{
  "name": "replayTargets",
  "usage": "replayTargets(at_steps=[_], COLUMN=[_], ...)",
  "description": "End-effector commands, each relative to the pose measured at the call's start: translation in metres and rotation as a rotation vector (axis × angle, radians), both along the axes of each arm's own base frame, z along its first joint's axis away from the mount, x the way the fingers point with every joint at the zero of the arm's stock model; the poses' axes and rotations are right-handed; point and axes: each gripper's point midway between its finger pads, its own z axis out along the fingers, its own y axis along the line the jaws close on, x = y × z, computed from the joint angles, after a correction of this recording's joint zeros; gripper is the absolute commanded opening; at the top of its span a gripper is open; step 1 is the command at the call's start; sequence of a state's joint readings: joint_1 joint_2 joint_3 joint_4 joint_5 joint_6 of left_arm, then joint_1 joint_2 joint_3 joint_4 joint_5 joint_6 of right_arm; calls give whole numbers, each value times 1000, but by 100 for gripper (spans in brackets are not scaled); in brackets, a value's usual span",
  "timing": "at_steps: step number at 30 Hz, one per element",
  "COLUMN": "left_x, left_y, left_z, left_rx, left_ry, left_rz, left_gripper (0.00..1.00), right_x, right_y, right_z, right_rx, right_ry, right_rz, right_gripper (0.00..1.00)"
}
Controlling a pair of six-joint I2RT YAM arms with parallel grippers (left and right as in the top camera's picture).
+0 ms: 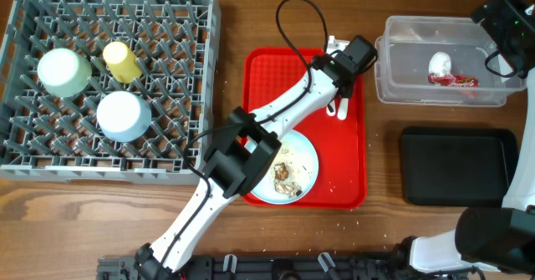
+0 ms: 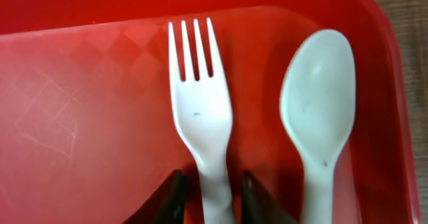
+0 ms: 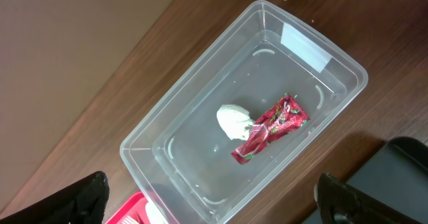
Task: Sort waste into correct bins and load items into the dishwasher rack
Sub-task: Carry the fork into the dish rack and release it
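**Left wrist view**
- Left gripper: 2 dark fingers at the bottom edge, drawn in close on either side of the fork handle. Whether they press on it cannot be told.
- White plastic fork: lies flat, handle between the fingers, 4 tines pointing away from them.
- White plastic spoon: flat, just outside the right-hand finger, parallel to the fork and apart from it.
- Red serving tray: under both utensils.

**Right wrist view**
- Right gripper: 2 dark fingers spread wide, nothing between them.
- Clear tub: ahead of the fingers and below them, white label on its far wall.
- Crumpled white napkin: in the tub.
- Red snack wrapper: in the tub, touching the napkin.
- Black tray: beyond the right-hand finger, beside the tub.

**Overhead view**
- Grey dishwasher rack: well apart from both pairs of fingers. It holds 1 pale green bowl, 1 yellow cup and 1 light blue bowl.
- Pale blue plate: on the red tray, behind the left fingers and partly under that arm, bearing food scraps.
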State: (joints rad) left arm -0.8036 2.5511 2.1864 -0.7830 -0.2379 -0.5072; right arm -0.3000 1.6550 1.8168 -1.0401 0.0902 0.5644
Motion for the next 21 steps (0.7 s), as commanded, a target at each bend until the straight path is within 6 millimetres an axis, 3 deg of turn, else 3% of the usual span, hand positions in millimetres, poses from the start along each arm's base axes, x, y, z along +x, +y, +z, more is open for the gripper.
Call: replayTargets(at_steps=[1,2,5,9,10,12,15,18,21], left_x=[-10,-10,-6,9,20,34,55,74,79], left_y=[-4,-4,1,31,58,101,191,277,336], left_z=[-23,-22,1,67,97,124,161,171,153], left_rx=[20,19,7,-32,-41,-44,-39,-6,34], left_ry=[38,37,26,-14,-28,-34,-37,-14,51], left_rz=[-12,-12,-2,53,97,168,327,290,262], left_gripper=[10,4,4,4,4,4,4,4,4], right_x=[2,2,2,2,2,2,2,2,2], right_y=[-1,-1,-1,-1,-1,-1,-1,-1,-1], right_z=[0,0,0,0,0,0,0,0,0], right_rx=[2,1,2,2,2,1,2,2,2], right_ry=[-3,-2,-3,-3,-2,-2,-2,-2,-2], right_rz=[-13,-13,-13,-13,-13,-13,-13,-13,-13], right_gripper=[100,100,100,100,100,100,100,100,100])
